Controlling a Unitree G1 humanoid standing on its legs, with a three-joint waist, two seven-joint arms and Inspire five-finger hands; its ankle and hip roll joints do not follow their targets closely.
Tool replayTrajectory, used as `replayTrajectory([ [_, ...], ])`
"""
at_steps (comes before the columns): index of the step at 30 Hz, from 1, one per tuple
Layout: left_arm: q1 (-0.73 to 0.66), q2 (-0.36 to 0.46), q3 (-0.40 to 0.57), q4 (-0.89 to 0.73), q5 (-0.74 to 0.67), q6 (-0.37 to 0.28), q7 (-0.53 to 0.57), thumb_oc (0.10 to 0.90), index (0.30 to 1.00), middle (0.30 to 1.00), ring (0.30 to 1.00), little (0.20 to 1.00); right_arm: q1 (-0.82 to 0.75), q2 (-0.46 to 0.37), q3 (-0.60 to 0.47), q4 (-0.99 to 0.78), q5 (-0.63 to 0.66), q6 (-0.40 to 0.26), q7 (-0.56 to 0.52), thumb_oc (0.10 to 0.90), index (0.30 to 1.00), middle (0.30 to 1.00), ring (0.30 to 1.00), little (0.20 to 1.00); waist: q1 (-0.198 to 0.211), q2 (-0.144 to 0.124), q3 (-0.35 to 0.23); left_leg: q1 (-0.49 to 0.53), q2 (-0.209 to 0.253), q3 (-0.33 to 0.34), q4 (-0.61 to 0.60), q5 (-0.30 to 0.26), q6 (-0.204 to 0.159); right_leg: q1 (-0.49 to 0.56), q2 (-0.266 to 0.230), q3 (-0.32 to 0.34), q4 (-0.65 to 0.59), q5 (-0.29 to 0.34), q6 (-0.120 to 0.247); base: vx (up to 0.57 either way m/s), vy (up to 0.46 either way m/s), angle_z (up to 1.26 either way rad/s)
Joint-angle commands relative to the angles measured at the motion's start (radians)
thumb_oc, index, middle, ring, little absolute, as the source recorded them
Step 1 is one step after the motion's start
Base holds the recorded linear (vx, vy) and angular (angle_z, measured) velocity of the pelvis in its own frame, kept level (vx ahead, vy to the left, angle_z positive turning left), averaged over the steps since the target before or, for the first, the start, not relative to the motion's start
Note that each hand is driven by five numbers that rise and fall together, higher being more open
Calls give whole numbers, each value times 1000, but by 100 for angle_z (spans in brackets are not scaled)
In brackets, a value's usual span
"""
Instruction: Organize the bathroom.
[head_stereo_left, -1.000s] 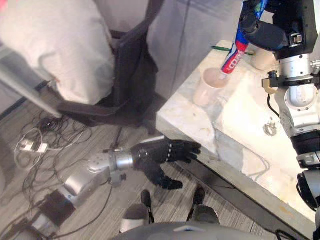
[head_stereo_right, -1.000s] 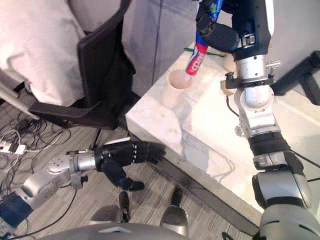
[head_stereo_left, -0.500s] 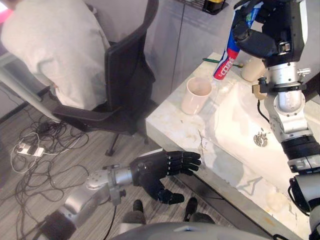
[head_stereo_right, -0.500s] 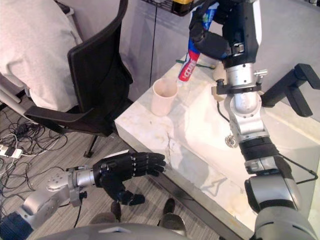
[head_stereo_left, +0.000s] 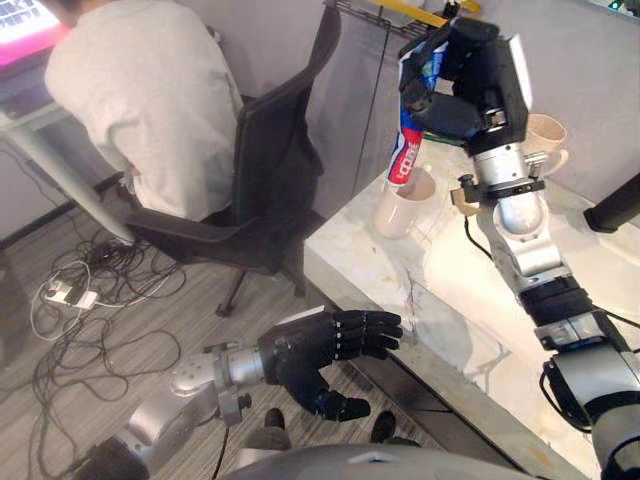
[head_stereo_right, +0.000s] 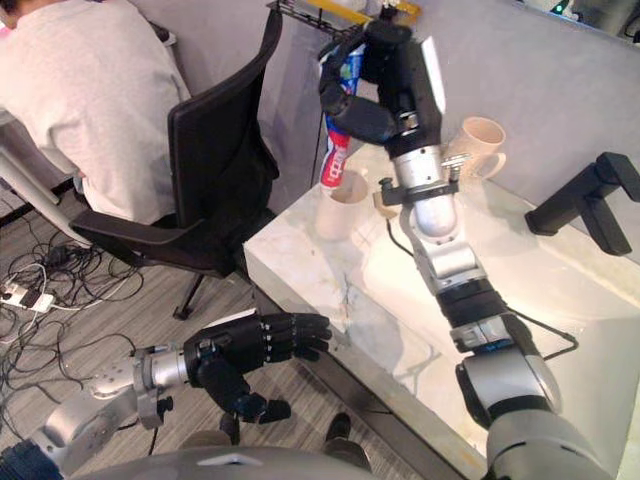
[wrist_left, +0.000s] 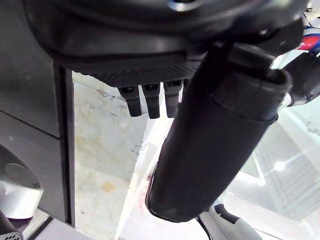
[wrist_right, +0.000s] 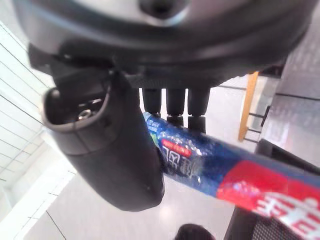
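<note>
one toothpaste tube (head_stereo_left: 407, 150) | near-upright, lower end over cup (head_stereo_left: 403, 203) | right hand (head_stereo_left: 455, 80) gripping

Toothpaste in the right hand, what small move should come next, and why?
Probably lower it straight down, then let go. The right hand is curled round the toothpaste, which hangs upright with its lower end at the rim of the cup on the counter, seemingly not yet inside. The left hand is idle just above the counter edge.
</note>
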Motion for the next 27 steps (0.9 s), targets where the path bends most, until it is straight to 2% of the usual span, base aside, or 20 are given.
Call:
replayTrajectory([
  [1,-64,-14,-62,-77,-41,-96,-22,800,900,900,900,900,-134,-21,-52,-57,10,-59,-15,400,300,300,300,300,25,37,-71,-19,49,-30,11,-23,-35,91,-41,-26,79,-216,135,12,7,6],
  [10,-79,-6,-49,-68,-57,-86,-28,800,900,900,900,900,-82,6,-62,-97,-36,-54,-4,400,300,300,300,300,3,41,-73,-9,49,-15,13,-27,-31,90,-43,-6,76,-210,142,1,-6,-2],
  [18,-112,-8,-49,-65,-66,-72,-21,800,900,900,900,900,-115,13,-42,-146,-126,-41,-61,400,300,300,300,300,-20,47,-83,4,55,-7,17,-32,-31,84,-31,31,79,-213,139,-19,-31,-7],
  [27,-142,-18,-40,-59,-84,-45,-22,800,900,900,900,900,-184,27,-20,-195,-142,2,-78,400,300,300,300,300,-35,57,-97,11,66,-6,18,-32,-36,80,-15,62,80,-218,131,-12,-9,-3],
])
